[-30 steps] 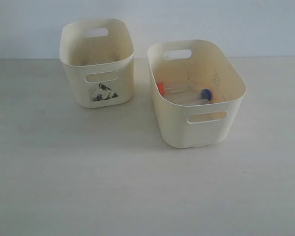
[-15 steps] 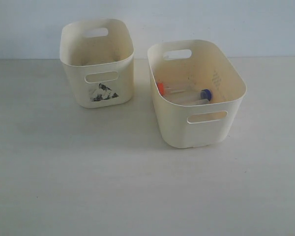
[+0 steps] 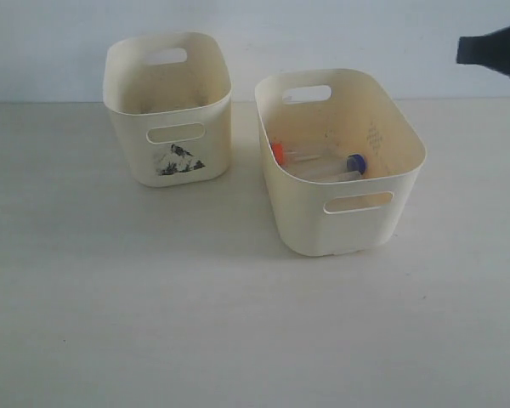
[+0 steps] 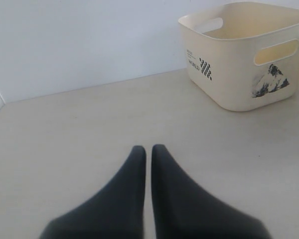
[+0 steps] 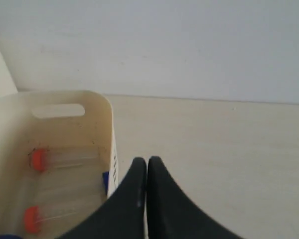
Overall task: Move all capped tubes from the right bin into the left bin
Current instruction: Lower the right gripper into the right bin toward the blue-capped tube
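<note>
Two cream bins on a pale table (image 3: 153, 323), exterior view. The left bin (image 3: 168, 110) bears a mountain picture. The right bin (image 3: 348, 217) stands at its 4 o'clock, near but apart. Capped tubes (image 3: 319, 170) lie inside the right bin, with an orange cap (image 3: 277, 151) and a blue cap (image 3: 355, 162) showing; others are perhaps hidden by the wall. The right gripper (image 3: 472, 49) hangs at the right bin's 2 o'clock, well apart.

Left wrist view: left gripper (image 4: 148, 149), fingers together, empty, left bin well ahead.

Right wrist view: right gripper, fingers together, empty, beside the right bin's wall.
</note>
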